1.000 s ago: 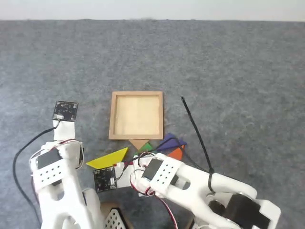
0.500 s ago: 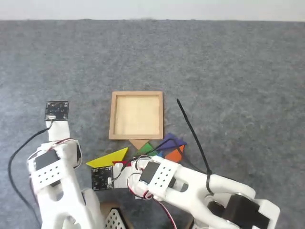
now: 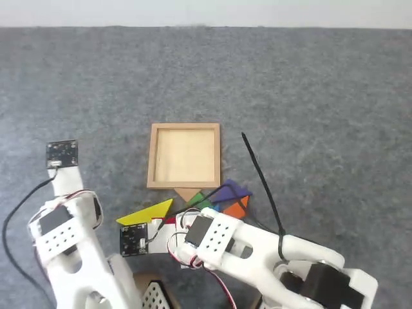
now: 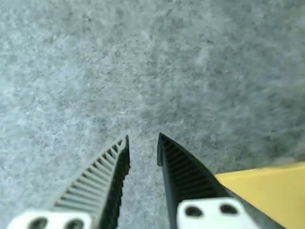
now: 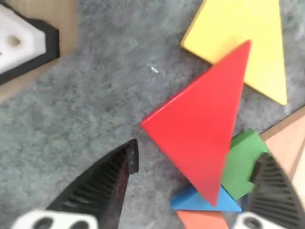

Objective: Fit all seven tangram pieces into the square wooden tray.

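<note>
Partly hidden under the right arm in the high view, the tangram pieces cluster beside the wooden tray (image 3: 152, 161), on the arms' side. The right gripper (image 5: 198, 152) is spread wide astride the red triangle (image 5: 200, 129), which overlaps the green piece (image 5: 240, 167). The left gripper (image 4: 143, 139) hovers narrowly parted over bare carpet (image 4: 143, 57), with the yellow triangle (image 4: 267, 191) cut off alongside.

Left gripper (image 4: 143, 139) jaws narrowly parted above grey carpet (image 4: 200, 62); yellow piece (image 4: 269, 191) beside one jaw.

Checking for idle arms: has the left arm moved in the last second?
Yes. In the high view the left arm has swung sideways away from the tray, toward the picture's left edge; the tray stayed put.
</note>
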You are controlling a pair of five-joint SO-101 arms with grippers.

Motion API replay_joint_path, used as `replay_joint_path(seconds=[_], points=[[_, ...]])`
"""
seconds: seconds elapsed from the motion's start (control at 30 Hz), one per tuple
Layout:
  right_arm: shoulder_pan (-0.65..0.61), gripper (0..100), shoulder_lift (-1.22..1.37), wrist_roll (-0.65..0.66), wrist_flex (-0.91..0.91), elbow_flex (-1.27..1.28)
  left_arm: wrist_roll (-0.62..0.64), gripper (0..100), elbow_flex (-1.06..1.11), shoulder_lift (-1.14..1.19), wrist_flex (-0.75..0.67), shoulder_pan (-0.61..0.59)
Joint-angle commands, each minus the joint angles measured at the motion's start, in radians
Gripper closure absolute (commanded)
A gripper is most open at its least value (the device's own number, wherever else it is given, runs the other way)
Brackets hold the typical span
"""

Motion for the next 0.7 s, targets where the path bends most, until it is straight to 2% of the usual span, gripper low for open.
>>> replay_joint_path(seconds=[0.0, 0.23, 0.4, 0.5, 0.67], points=[[-0.019, 60.3, 0.008, 0.061, 0.005, -0.089, 0.025, 91, -0.087, -0.028, -0.008, -0.026], [-0.018, 60.3, 0.173, 0.084, 0.002, -0.199, 0.089, 91, -0.125, -0.028, -0.003, -0.137], [-0.019, 60.4, 0.228, 0.081, 0.001, -0.230, 0.097, 91, -0.125, -0.028, -0.008, -0.143], [-0.019, 60.4, 0.228, 0.034, -0.001, -0.232, 0.098, 91, -0.125, -0.028, -0.009, -0.143], [-0.018, 60.5, 0.246, 0.080, -0.041, -0.226, 0.150, 91, -0.133, -0.029, -0.009, -0.160]])
